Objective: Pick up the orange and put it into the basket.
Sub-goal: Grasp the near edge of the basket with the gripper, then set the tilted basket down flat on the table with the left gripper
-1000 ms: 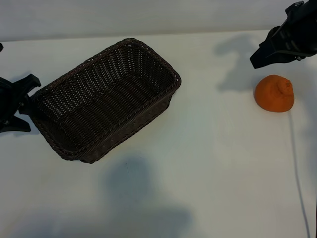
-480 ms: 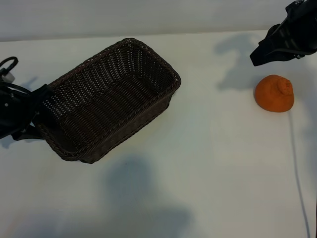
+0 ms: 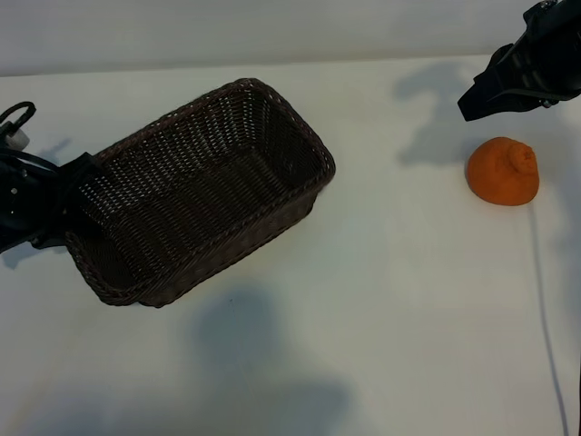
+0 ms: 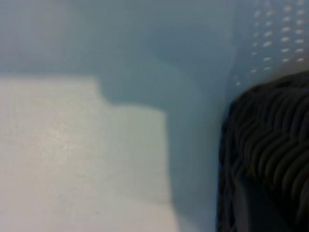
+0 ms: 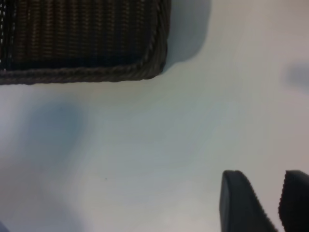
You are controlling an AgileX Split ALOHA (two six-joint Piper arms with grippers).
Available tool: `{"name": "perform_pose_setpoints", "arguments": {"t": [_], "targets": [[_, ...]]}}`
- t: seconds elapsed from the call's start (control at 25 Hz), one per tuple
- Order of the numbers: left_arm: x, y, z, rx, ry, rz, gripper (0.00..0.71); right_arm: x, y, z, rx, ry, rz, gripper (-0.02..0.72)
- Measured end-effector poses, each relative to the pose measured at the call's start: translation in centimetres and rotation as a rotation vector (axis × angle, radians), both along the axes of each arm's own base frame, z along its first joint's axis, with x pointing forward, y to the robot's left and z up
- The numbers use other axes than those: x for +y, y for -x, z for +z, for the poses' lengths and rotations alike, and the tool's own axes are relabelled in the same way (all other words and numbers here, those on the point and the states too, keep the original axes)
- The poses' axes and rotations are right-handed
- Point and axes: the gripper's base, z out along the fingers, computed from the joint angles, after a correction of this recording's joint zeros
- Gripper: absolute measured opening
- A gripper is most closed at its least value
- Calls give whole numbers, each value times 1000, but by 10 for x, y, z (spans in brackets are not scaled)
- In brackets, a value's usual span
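A white surface [image 3: 381, 300] carries a dark brown woven wicker basket [image 3: 200, 186] near its left edge, its end rim held by the left pincer [image 3: 56, 204]. A small round orange fruit [image 3: 503, 171] lies untouched near the right edge, just beside the right pincer [image 3: 481, 98], whose fingers are slightly parted and empty. Next, likely, the left pincer must lift the basket.

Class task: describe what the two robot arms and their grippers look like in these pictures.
Both are matte black. The left gripper carries a looped black cable beside a small white part. The right gripper has an angular housing; its fingertips are ridged black pads with rounded ends.
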Motion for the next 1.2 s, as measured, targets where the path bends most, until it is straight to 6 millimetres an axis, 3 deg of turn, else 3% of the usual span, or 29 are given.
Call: {"name": "perform_pose_setpoints", "arguments": {"t": [0.4,0.88,1.2], "targets": [[-3,-5,12,23,43,-95,161,0,0,0,0,0,0,243],[-6,-31,78,31,136,-247,160,0,0,0,-2,-1,-1,243],[-3,-50,127,-108,98,-265,160,0,0,0,-2,-1,-1,243]]}}
